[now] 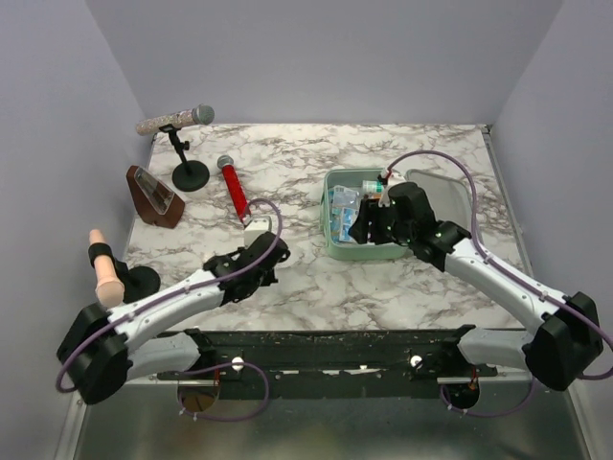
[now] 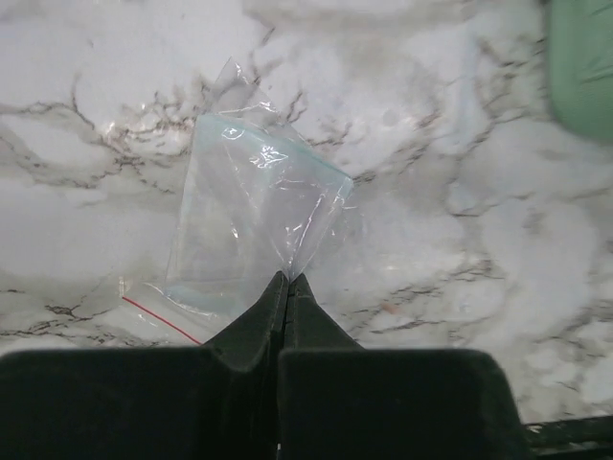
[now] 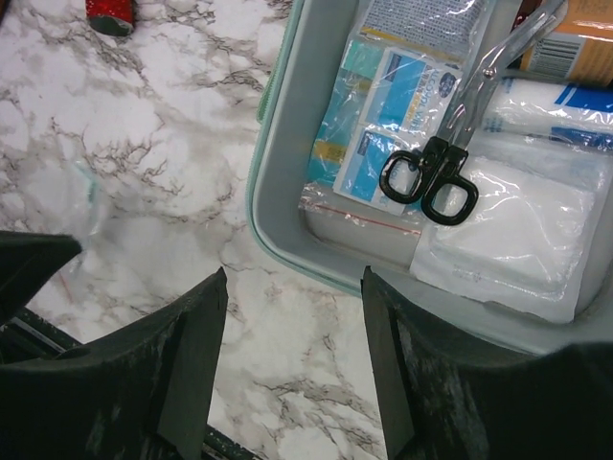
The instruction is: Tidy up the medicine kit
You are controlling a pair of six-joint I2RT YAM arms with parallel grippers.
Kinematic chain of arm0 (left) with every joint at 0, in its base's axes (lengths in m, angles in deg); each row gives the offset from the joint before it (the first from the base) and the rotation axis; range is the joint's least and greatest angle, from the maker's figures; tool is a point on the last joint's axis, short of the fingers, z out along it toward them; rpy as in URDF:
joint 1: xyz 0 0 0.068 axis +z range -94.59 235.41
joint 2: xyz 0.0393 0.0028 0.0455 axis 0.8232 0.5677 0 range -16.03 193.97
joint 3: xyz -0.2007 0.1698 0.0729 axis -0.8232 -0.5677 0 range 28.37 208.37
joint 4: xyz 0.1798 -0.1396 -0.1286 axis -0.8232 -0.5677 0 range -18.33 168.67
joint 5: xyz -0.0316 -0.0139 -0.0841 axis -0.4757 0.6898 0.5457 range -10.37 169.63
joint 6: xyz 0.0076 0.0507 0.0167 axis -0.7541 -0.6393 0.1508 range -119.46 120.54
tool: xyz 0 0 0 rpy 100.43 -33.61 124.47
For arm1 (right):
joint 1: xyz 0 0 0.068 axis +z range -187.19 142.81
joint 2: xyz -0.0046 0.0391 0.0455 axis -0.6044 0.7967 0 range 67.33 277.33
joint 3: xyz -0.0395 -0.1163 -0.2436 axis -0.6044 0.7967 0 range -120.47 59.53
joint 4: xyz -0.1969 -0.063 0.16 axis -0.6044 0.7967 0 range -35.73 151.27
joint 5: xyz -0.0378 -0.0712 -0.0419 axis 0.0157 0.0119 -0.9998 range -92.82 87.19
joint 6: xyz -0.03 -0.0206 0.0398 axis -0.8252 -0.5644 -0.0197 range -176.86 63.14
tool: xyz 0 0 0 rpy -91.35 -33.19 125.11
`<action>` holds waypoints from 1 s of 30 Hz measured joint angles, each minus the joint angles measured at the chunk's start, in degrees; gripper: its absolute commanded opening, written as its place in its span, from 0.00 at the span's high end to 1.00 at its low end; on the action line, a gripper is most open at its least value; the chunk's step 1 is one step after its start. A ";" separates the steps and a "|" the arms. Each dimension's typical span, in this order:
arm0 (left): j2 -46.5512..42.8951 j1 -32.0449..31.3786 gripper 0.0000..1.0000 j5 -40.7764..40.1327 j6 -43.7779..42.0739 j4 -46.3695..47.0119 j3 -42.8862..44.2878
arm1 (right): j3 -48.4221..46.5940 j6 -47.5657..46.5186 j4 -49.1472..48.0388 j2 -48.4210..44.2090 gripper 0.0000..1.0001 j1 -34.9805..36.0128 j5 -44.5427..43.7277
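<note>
The medicine kit (image 1: 337, 244) is a mint-green case lying open right of centre, with its lid (image 1: 450, 192) laid flat to its right. It holds black-handled scissors (image 3: 431, 177), blue and white packets (image 3: 383, 125), a white gauze pack (image 3: 517, 240) and an orange bottle (image 3: 575, 48). My right gripper (image 3: 292, 278) is open and empty just above the kit's near left rim (image 3: 263, 192); it also shows in the top view (image 1: 366, 230). My left gripper (image 2: 288, 278) is shut on the corner of a clear zip bag (image 2: 249, 201) that it is lifting off the marble left of the kit (image 2: 584, 67); the top view shows the gripper (image 1: 257, 233) too.
A red microphone (image 1: 233, 189) lies left of the kit, and its end shows in the right wrist view (image 3: 110, 11). A microphone on a black stand (image 1: 182, 144) and a brown wedge-shaped object (image 1: 153, 196) sit at the back left. A beige object on a black base (image 1: 105, 273) stands at the left edge.
</note>
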 measured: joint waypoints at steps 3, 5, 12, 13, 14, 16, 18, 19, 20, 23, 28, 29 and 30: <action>-9.84 -0.09 1.00 1.05 -0.02 1.42 -0.13 | -2.34 -0.33 -0.04 4.02 0.29 0.02 0.26; -15.76 -0.31 1.00 1.49 -0.02 2.82 -0.11 | -4.24 -0.66 -0.09 7.15 0.30 0.15 0.52; -24.44 -0.33 1.00 2.73 -0.52 4.37 1.03 | -10.03 -1.81 0.09 18.34 0.36 1.77 0.55; -24.76 -0.31 1.00 2.78 -0.61 4.42 1.16 | -10.54 -1.88 0.15 19.96 0.36 1.92 0.57; -24.94 -0.33 1.00 2.82 -0.72 4.39 1.27 | -10.82 -1.90 0.20 21.46 0.36 2.03 0.57; -25.14 -0.33 1.00 2.95 -0.92 4.39 1.60 | -10.84 -1.77 0.44 23.69 0.36 2.34 0.87; -25.57 -0.33 1.00 3.02 -1.14 4.33 1.62 | -10.93 -1.79 -0.22 24.35 0.36 2.47 1.60; -25.83 -0.33 1.00 3.06 -1.20 4.28 1.62 | -10.91 -1.95 -0.31 24.30 0.36 2.71 1.81; -26.18 -0.33 1.00 3.10 -1.33 4.28 1.62 | -10.91 -2.01 -0.57 24.30 0.36 2.91 1.90; -27.58 -0.33 1.00 3.13 -1.55 4.28 1.62 | -10.91 -2.58 -1.44 24.63 0.37 3.61 2.69; -29.03 -0.33 1.00 3.08 -1.70 4.20 1.62 | -12.61 -3.98 -3.32 27.12 0.38 7.04 4.52; -29.18 -0.33 1.00 3.08 -1.73 4.17 1.62 | -13.22 -4.15 -3.61 27.82 0.38 8.00 4.87; -29.40 -0.33 1.00 3.08 -1.77 4.11 1.62 | -13.86 -4.31 -3.85 28.52 0.38 8.90 5.25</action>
